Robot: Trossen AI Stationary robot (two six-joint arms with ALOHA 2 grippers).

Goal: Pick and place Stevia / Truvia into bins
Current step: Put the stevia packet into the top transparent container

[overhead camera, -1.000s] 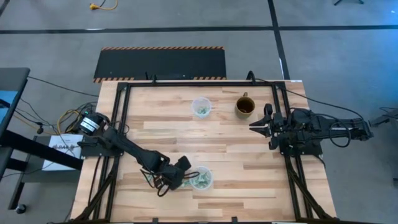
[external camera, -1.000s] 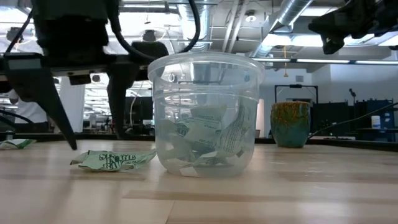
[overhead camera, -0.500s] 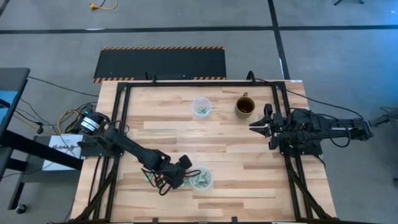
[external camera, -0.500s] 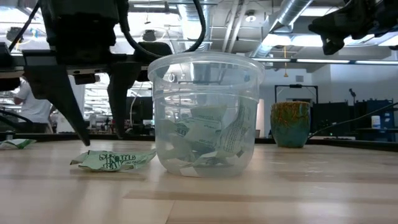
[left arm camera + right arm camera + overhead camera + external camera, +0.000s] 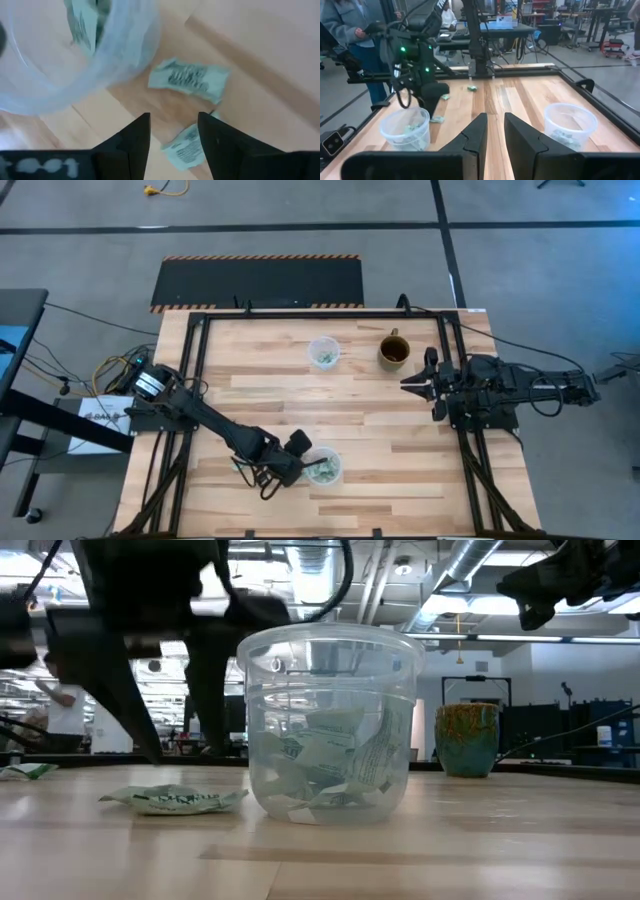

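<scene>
A clear bin near the table's front edge holds several Stevia / Truvia packets. A second bin stands at the far middle. One crumpled green packet lies flat on the wood just left of the near bin. The left wrist view shows that packet and another packet lying below the fingers. My left gripper hovers open over these packets, pointing steeply down beside the near bin. My right gripper waits level at the right side, its fingers a narrow gap apart.
A brown mug stands right of the far bin. More loose packets lie toward the table's left side. Black frame rails run along the far, left and right edges. A person stands beyond the table.
My left gripper has shifted a little toward the near bin and risen slightly, its fingers drawing somewhat closer together. The packet left of the bin, earlier propped with its print facing the low camera, now lies flatter on the wood.
</scene>
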